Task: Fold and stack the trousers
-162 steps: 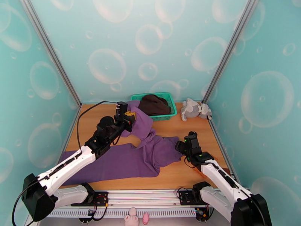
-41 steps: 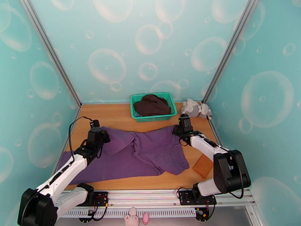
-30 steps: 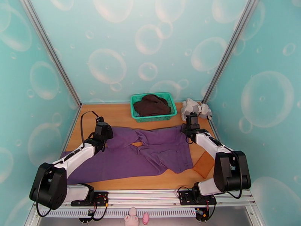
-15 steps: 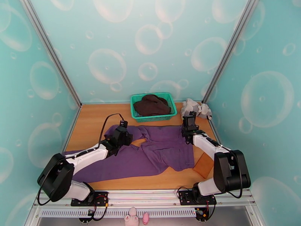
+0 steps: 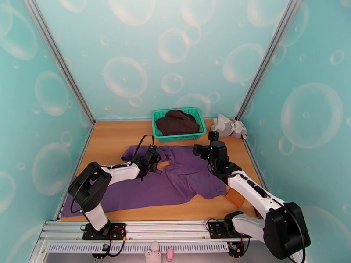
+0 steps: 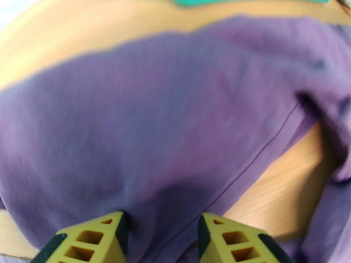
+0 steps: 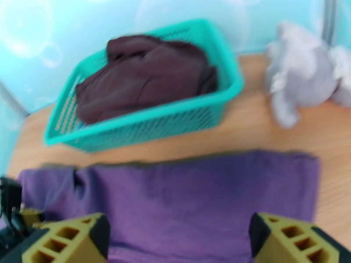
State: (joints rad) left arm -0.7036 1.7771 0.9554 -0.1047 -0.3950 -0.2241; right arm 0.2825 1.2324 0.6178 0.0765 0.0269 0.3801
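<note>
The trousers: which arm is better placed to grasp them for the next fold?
Left. The left gripper is low on the trousers, and its jaws straddle the fabric. The right gripper is open above them and holds nothing.

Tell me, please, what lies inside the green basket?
A dark brown garment lies heaped in the green basket. Most of the basket's floor, and anything beneath the garment, is covered and cannot be seen.
</note>
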